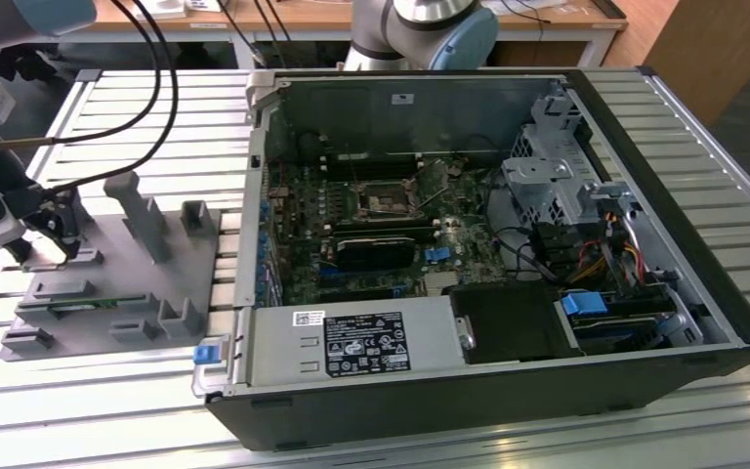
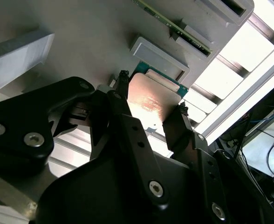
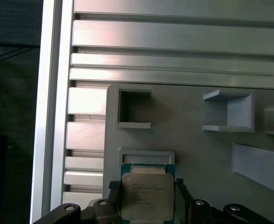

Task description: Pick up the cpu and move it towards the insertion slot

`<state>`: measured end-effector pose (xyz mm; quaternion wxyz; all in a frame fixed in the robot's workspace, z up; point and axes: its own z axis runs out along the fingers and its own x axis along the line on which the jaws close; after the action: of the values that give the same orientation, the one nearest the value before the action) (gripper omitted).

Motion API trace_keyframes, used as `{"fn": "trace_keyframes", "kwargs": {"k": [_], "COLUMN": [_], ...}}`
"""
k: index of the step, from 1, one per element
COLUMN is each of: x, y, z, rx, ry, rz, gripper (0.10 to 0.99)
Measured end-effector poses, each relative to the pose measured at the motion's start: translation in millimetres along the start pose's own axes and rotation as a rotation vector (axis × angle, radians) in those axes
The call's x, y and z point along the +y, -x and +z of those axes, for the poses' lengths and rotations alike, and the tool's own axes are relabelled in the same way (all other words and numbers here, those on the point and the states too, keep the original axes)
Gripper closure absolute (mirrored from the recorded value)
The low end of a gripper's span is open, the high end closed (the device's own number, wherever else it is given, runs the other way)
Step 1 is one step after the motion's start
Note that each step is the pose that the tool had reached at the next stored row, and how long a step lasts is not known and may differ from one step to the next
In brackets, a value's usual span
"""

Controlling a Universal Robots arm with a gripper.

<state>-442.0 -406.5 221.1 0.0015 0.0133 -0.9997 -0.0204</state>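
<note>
Closest to the lens in the second wrist view is the black gripper (image 2: 151, 93), its two fingers (image 2: 176, 128) set against opposite edges of the cpu (image 2: 152, 101), pinching the chip between them. Its silvery top catches a warm glare, and a strip of green edge shows at its far side. In the first wrist view the cpu (image 3: 147, 196) sits between the same black fingertips of the gripper (image 3: 146, 185), just beside a shallow rectangular frame moulded into the grey fixture (image 3: 183, 140). Whether the chip is lifted clear of the fixture or touching it, I cannot tell

In the exterior view the gripper (image 1: 50, 239) hangs over the grey fixture (image 1: 128, 283) at the exterior view's left, on the slatted metal surface (image 1: 153, 107). The insertion slot (image 1: 385, 200) is well apart from it, inside the open computer case (image 1: 479, 401), a dark square socket with a shiny frame, just beside a long black card (image 1: 375, 252)
</note>
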Motion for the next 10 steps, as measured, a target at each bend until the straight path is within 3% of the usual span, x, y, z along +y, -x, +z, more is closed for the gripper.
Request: {"fn": "trace_keyframes", "kwargs": {"k": [10], "x": [0.1], "y": [0.0], "z": [-3.2], "rx": [0.0001], "ry": [0.0], "rz": [0.0], "gripper": [0.545]}}
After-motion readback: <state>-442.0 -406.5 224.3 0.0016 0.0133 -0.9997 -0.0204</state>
